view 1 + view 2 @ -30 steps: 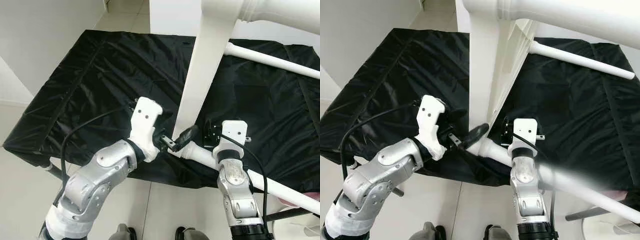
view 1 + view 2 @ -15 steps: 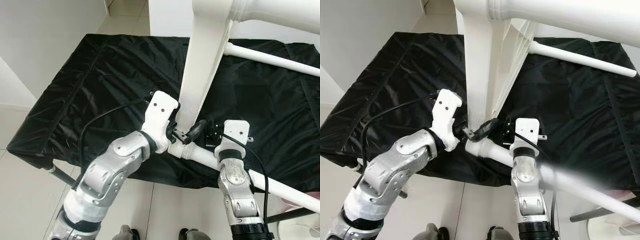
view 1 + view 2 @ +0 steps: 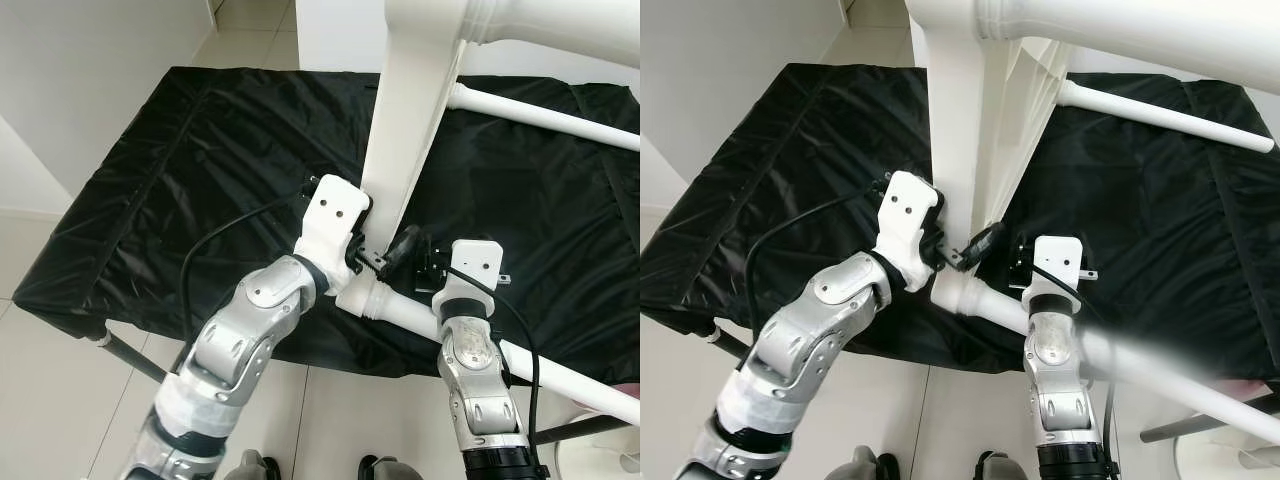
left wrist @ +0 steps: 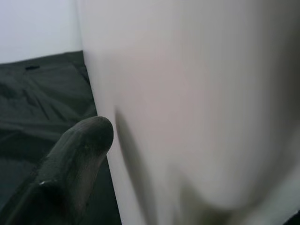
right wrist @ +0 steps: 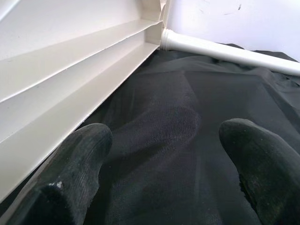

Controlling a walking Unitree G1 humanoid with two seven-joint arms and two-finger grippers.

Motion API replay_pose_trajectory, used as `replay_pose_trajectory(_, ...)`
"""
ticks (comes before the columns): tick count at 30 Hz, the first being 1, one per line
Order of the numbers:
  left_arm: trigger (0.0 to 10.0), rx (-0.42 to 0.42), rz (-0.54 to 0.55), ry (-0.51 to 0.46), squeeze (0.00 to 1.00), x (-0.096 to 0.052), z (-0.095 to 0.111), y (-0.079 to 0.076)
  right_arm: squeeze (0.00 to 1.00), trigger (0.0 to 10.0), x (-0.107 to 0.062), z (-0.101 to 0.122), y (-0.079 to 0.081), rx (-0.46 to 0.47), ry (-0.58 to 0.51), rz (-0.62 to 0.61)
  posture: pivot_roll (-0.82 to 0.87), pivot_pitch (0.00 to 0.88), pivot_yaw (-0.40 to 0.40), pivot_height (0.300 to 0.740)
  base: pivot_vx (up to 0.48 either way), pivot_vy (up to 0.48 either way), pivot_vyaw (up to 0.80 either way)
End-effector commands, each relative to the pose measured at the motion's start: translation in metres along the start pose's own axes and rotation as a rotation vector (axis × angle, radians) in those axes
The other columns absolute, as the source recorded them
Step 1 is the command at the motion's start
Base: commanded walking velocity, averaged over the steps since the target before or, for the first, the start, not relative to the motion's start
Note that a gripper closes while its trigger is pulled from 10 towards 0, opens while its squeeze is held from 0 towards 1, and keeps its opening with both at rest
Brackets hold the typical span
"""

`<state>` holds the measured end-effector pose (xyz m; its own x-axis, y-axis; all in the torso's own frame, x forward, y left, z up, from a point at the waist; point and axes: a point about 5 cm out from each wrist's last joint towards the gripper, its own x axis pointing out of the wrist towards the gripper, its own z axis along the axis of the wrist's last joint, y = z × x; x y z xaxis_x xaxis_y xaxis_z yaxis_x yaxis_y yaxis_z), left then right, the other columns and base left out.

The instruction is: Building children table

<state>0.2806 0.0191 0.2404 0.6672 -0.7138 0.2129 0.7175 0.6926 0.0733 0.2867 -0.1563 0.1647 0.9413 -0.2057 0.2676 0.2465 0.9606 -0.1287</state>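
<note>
A white children's table [image 3: 415, 110] is seen standing on edge on a black cloth [image 3: 200, 170] that covers a low surface, its flat top rising upright towards the camera. White tubular legs are fitted at its corners: one leg [image 3: 545, 108] runs out over the cloth at the far side, and a nearer leg [image 3: 420, 318] is angled from the lower corner of the table past the front edge of the cloth, towards the robot's right.

The left gripper [image 3: 385, 258] is held at the lower part of the upright table top, just above the joint where the nearer leg meets it. One black finger [image 4: 77, 159] is shown in the left wrist view lying close against the blurred white panel; whether the panel is clamped or only touched cannot be told, and the width of the opening cannot be made out.

The right gripper [image 5: 166, 176] is placed just beside the table on the robot's right, low over the cloth. In the right wrist view its two fingers [image 5: 70, 173] are spread wide, with only black cloth between them and nothing grasped. The ribbed underside of the table is seen running alongside one finger, and the far leg is seen beyond, lying across the cloth against a white wall [image 5: 234, 21].

Pale floor tiles [image 3: 60, 400] are visible in front of the covered surface
</note>
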Motion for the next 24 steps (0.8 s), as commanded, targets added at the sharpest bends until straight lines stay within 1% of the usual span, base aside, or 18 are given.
replay_pose_trajectory(1,10.0,0.015,0.247,-0.023,0.00,-0.001,0.002,0.016,0.00,10.0,-0.004,-0.007,0.004,-0.003,0.028,0.012,-0.02,0.148,0.087,0.740,0.000,0.000,0.00)
replay_pose_trajectory(4,10.0,0.020,0.274,-0.034,0.00,-0.001,0.003,0.018,0.00,10.0,-0.004,-0.007,0.005,-0.003,0.028,0.015,-0.02,0.148,0.086,0.740,0.000,0.000,0.00)
replay_pose_trajectory(8,10.0,0.080,0.397,-0.093,0.00,-0.004,0.010,0.028,0.00,10.0,-0.004,-0.007,0.005,-0.005,0.027,0.019,-0.02,0.148,0.084,0.740,0.000,0.000,0.00)
replay_pose_trajectory(9,10.0,0.076,0.424,-0.103,0.00,-0.005,0.011,0.030,0.00,10.0,-0.005,-0.007,0.005,-0.006,0.027,0.020,-0.02,0.148,0.084,0.740,0.000,0.000,0.00)
replay_pose_trajectory(10,10.0,0.076,0.424,-0.103,0.00,-0.005,0.011,0.030,0.00,10.0,-0.005,-0.007,0.005,-0.006,0.027,0.020,-0.02,0.148,0.084,0.740,0.000,0.000,0.00)
replay_pose_trajectory(12,10.0,0.072,0.475,-0.115,0.00,-0.007,0.012,0.035,0.00,10.0,-0.005,-0.007,0.006,-0.006,0.029,0.022,-0.02,0.151,0.084,0.740,0.000,0.000,0.00)
replay_pose_trajectory(15,10.0,0.071,0.497,-0.113,0.00,-0.008,0.012,0.038,0.00,10.0,-0.006,-0.007,0.006,-0.006,0.029,0.022,-0.02,0.151,0.085,0.740,0.000,0.000,0.00)
replay_pose_trajectory(16,10.0,0.063,0.554,-0.116,0.00,-0.012,0.012,0.048,0.00,10.0,-0.006,-0.007,0.006,-0.005,0.029,0.020,-0.02,0.153,0.088,0.740,0.000,0.000,0.00)
replay_pose_trajectory(17,10.0,0.063,0.554,-0.116,0.00,-0.012,0.012,0.048,0.00,10.0,-0.006,-0.007,0.006,-0.005,0.029,0.020,-0.02,0.153,0.088,0.740,0.000,0.000,0.00)
replay_pose_trajectory(20,10.0,0.072,0.590,-0.125,0.00,-0.016,0.013,0.055,0.00,10.0,-0.006,-0.007,0.006,-0.004,0.030,0.016,-0.02,0.155,0.090,0.740,0.000,0.000,0.00)
replay_pose_trajectory(22,10.0,0.072,0.590,-0.125,0.00,-0.016,0.013,0.055,0.00,10.0,-0.006,-0.007,0.006,-0.004,0.030,0.016,-0.02,0.155,0.090,0.740,0.000,0.000,0.00)
replay_pose_trajectory(23,9.9,0.102,0.608,-0.110,0.00,-0.017,0.012,0.057,0.00,10.0,-0.007,-0.008,0.006,-0.005,0.031,0.015,-0.02,0.157,0.093,0.740,0.000,0.000,0.00)
replay_pose_trajectory(24,6.5,0.100,0.610,-0.104,0.00,-0.018,0.011,0.057,0.00,10.0,-0.007,-0.008,0.006,-0.005,0.032,0.014,-0.02,0.157,0.093,0.740,0.000,0.000,0.00)
